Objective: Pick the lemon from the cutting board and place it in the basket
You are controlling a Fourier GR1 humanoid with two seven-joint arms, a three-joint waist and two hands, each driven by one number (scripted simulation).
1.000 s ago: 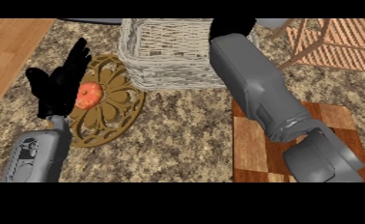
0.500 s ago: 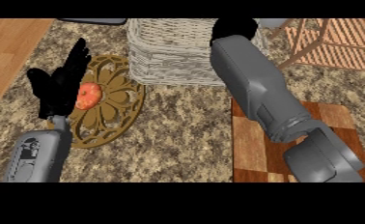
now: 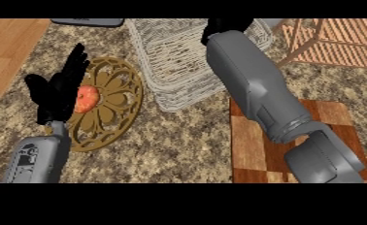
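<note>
No lemon shows in the head view. The white wicker basket (image 3: 179, 64) stands at the top centre of the counter. My right forearm crosses its right side, and my right hand (image 3: 224, 28) hangs over its far part, cut by the picture's upper edge, so whatever it holds is hidden. The checkered wooden cutting board (image 3: 261, 136) lies at the lower right, partly under that arm, with nothing showing on it. My left hand (image 3: 57, 93) rests open at the left, fingers up.
A round brown carved plate (image 3: 114, 107) lies left of the basket with an orange-red fruit (image 3: 87, 98) on it, just behind my left hand. An orange lattice rack (image 3: 326, 40) stands at the top right. A grey object (image 3: 86, 22) sits at the top left.
My right hand has slid a little left over the basket. The basket now shows more of its inside and looks tilted. The left hand has stayed put.
</note>
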